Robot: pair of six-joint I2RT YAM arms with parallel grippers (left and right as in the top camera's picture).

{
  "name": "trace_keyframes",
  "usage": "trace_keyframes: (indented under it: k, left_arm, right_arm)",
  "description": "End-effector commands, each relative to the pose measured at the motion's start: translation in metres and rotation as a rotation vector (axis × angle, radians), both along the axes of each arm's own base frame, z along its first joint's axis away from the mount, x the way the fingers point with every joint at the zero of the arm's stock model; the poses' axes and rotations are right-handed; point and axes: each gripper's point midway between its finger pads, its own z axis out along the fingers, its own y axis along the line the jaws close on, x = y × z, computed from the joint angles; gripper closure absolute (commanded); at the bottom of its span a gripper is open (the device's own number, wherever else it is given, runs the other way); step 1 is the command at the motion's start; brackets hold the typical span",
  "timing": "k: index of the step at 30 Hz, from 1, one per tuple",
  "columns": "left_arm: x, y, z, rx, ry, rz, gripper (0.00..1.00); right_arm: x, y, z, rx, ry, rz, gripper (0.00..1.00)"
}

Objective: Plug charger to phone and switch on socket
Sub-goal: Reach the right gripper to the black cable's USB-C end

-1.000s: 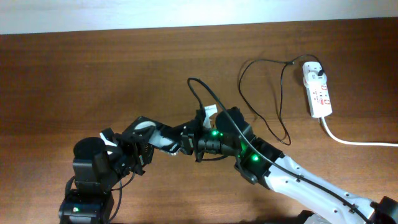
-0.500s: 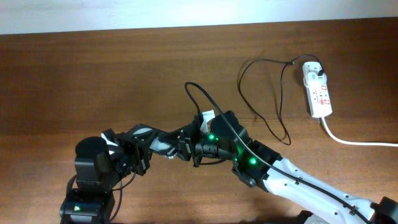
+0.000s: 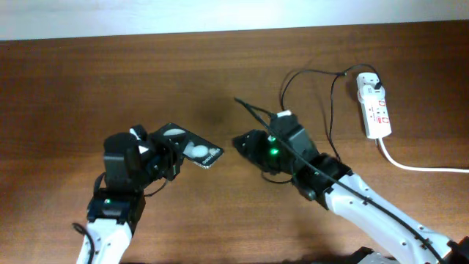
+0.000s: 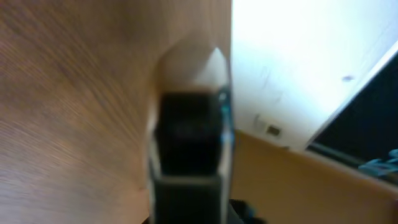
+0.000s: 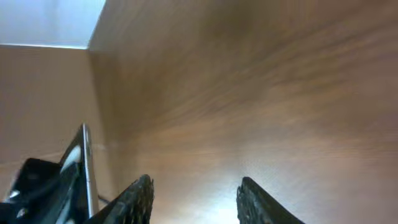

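I am pinching the phone [image 3: 198,152] in my left gripper [image 3: 171,154] while my right gripper [image 3: 242,144] is hanging nearby, jaws spread.

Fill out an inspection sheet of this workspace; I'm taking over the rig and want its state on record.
Surface: brown wooden table, no spills seen.
Job's things: phone held by one end, no cable in it; socket far right, switch state unreadable.
Clutter: nothing seen.
Grippers: left gripper shut on the phone; right gripper open, empty, facing the phone.
Cables: charger loops from the socket toward the right arm; white cord runs off right.
Surroundings: pale wall beyond the far edge.
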Motion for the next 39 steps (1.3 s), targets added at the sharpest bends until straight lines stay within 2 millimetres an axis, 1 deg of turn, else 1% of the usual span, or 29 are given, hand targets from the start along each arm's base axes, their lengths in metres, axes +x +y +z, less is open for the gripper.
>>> trace_keyframes:
  k: [1,2,4,5,6,8,9,10,12,14,15,17,19,20,23,24,26,27,30,32,33,35,37,39]
  left_arm:
    - [-0.001,-0.012,-0.014,0.074,-0.035,-0.148,1.0]
    - [-0.001,-0.013,-0.018,0.088,-0.041,-0.174,1.0]
    - [-0.001,-0.019,-0.021,0.153,-0.12,-0.272,1.0]
    - [-0.002,-0.021,-0.022,0.173,-0.15,-0.309,1.0]
    - [-0.002,-0.022,-0.023,0.188,-0.167,-0.332,1.0]
    - [-0.005,-0.026,-0.025,0.209,-0.201,-0.388,1.0]
    - [-0.007,-0.028,-0.025,0.208,-0.211,-0.409,1.0]
    - [-0.007,-0.028,-0.026,0.209,-0.208,-0.408,1.0]
    - [-0.004,-0.028,-0.022,0.211,-0.233,-0.406,1.0]
    - [-0.003,-0.029,-0.021,0.211,-0.239,-0.405,1.0]
    - [-0.003,-0.029,-0.021,0.211,-0.238,-0.406,1.0]
    - [-0.003,-0.029,-0.021,0.211,-0.238,-0.405,1.0]
    - [-0.004,-0.029,-0.021,0.211,-0.238,-0.405,1.0]
    - [-0.004,-0.029,-0.021,0.211,-0.238,-0.405,1.0]
    - [-0.003,-0.028,-0.021,0.214,-0.237,-0.402,1.0]
    - [-0.003,-0.028,-0.021,0.214,-0.237,-0.403,1.0]
    - [-0.003,-0.028,-0.021,0.214,-0.235,-0.403,1.0]
    - [-0.004,-0.028,-0.022,0.213,-0.232,-0.403,1.0]
    - [-0.004,-0.028,-0.023,0.214,-0.229,-0.402,1.0]
    - [-0.003,-0.027,-0.023,0.218,-0.229,-0.398,1.0]
    - [-0.003,-0.027,-0.023,0.218,-0.228,-0.398,1.0]
    - [-0.004,-0.027,-0.023,0.218,-0.226,-0.398,1.0]
    - [-0.004,-0.027,-0.023,0.218,-0.226,-0.399,1.0]
    - [-0.004,-0.027,-0.023,0.218,-0.225,-0.398,1.0]
  right_arm:
    - [0.016,-0.025,0.011,-0.106,-0.163,0.091,0.53]
    - [0.021,-0.033,0.015,-0.121,-0.193,0.085,0.53]
    - [0.034,-0.054,0.028,-0.196,-0.29,0.078,0.53]
    - [0.04,-0.062,0.031,-0.235,-0.314,0.066,0.52]
    - [0.047,-0.076,0.036,-0.287,-0.317,0.026,0.5]
    - [0.056,-0.096,0.047,-0.371,-0.305,-0.038,0.48]
    - [0.063,-0.111,0.058,-0.442,-0.294,-0.088,0.54]
    - [0.067,-0.12,0.064,-0.474,-0.28,-0.116,0.56]
    - [0.075,-0.138,0.077,-0.532,-0.236,-0.168,0.56]
    - [0.093,-0.154,0.088,-0.589,-0.203,-0.199,0.55]
    - [0.103,-0.159,0.091,-0.601,-0.181,-0.21,0.52]
    - [0.124,-0.167,0.089,-0.618,-0.136,-0.224,0.5]
    - [0.156,-0.177,0.075,-0.642,-0.107,-0.23,0.44]
    - [0.172,-0.183,0.065,-0.646,-0.09,-0.243,0.43]
    - [0.212,-0.193,0.024,-0.634,-0.055,-0.293,0.43]
    - [0.222,-0.197,0.004,-0.6,-0.019,-0.346,0.43]
    - [0.231,-0.207,-0.028,-0.534,0.066,-0.465,0.43]
    - [0.234,-0.208,-0.036,-0.523,0.078,-0.486,0.43]
    - [0.252,-0.209,-0.061,-0.504,0.065,-0.511,0.42]
    - [0.255,-0.212,-0.075,-0.507,0.081,-0.547,0.43]
    - [0.26,-0.214,-0.082,-0.509,0.074,-0.553,0.42]
    - [0.264,-0.217,-0.096,-0.463,0.099,-0.613,0.42]
    - [0.271,-0.218,-0.1,-0.445,0.084,-0.621,0.42]
    - [0.27,-0.218,-0.111,-0.452,0.1,-0.617,0.42]
